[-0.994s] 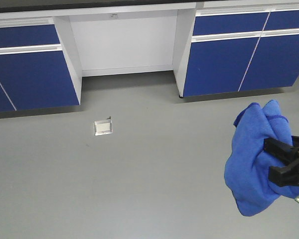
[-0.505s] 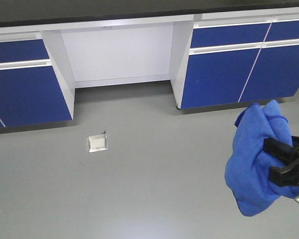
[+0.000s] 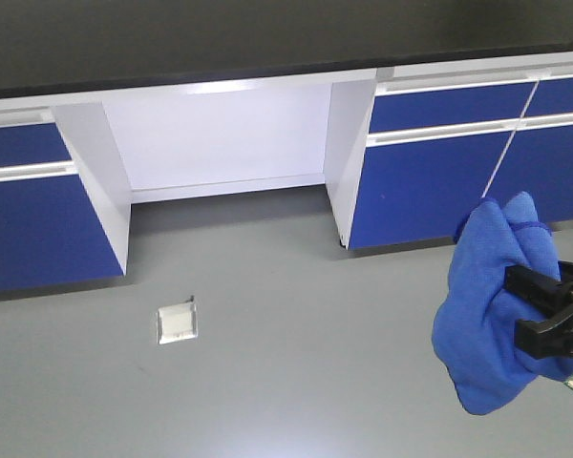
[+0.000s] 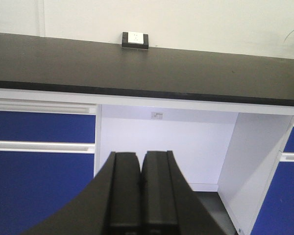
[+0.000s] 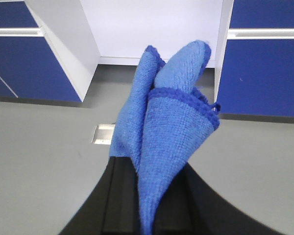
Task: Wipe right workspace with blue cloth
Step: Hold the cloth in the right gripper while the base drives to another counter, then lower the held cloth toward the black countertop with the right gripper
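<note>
Royal-blue microfibre, nubbly and soft, is what you have bunched in the right gripper (image 3: pixel 541 311): the blue cloth (image 3: pixel 485 305) hangs in loose folds over the grey floor (image 3: pixel 306 382), well short of the bench. Your right wrist camera shows its darker stitched hem and a tiny corner loop, with the two black fingers clamped on the lower folds. The left gripper (image 4: pixel 140 196) has its flat black jaws pressed together with nothing between them.

Ahead, the right workspace (image 4: pixel 196 73) is a wide matte black benchtop, and a small black socket box (image 4: pixel 135 40) with a white face sits at its back edge against the wall. Below it run glossy blue drawer fronts (image 3: pixel 430 181) with white rails, on either side of a white knee recess. A small square metal floor plate (image 3: pixel 177 322) lies flat in the floor.

Compared with half a second ago, more of the black benchtop fills the top of the front view, and the cabinets and floor plate sit lower; cloth and gripper keep their place in the frame.
</note>
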Tool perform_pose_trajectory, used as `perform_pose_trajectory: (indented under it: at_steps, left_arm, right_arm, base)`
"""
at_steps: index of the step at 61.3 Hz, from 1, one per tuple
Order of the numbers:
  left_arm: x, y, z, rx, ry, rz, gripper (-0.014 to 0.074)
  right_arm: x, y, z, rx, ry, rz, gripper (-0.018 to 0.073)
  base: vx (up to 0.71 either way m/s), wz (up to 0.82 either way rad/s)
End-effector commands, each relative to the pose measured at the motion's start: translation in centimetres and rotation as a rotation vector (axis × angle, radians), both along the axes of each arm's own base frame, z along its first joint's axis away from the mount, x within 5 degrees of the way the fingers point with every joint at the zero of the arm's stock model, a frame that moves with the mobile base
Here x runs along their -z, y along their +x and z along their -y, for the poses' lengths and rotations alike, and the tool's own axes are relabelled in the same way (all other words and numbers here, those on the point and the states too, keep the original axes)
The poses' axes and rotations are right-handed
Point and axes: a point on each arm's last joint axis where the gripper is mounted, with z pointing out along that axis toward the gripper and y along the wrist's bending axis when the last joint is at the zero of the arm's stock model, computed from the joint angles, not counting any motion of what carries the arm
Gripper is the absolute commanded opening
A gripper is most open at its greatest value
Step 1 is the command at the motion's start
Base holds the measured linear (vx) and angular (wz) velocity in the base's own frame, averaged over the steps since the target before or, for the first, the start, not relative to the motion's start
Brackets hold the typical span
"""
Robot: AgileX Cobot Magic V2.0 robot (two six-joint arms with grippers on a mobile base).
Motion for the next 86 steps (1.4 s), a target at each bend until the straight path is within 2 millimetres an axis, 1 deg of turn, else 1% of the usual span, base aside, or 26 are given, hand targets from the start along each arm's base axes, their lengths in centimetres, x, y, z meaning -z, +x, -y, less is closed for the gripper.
perform_pose_trajectory:
  at_steps: [1,30,86]
  left_arm:
    - [0.19,0.05,0.07,0.01,-0.004,0.069,-0.0006]
    - [0.19,0.05,0.07,0.01,-0.004,0.069,-0.0006]
    - [0.19,0.05,0.07,0.01,-0.004,0.069,-0.0006]
  right_arm:
    - [-1.41,0.42,0.08,0.026,0.019,0.076,0.0002]
    - [-1.29,0.3,0.0,0.015,0.02,0.059,0.0002]
    - [-1.28,0.29,-0.02,0.013,0.02,0.056,0.0002]
  base:
    - [0.36,-0.02]
    - [0.38,0.02]
    - [0.39,0.12]
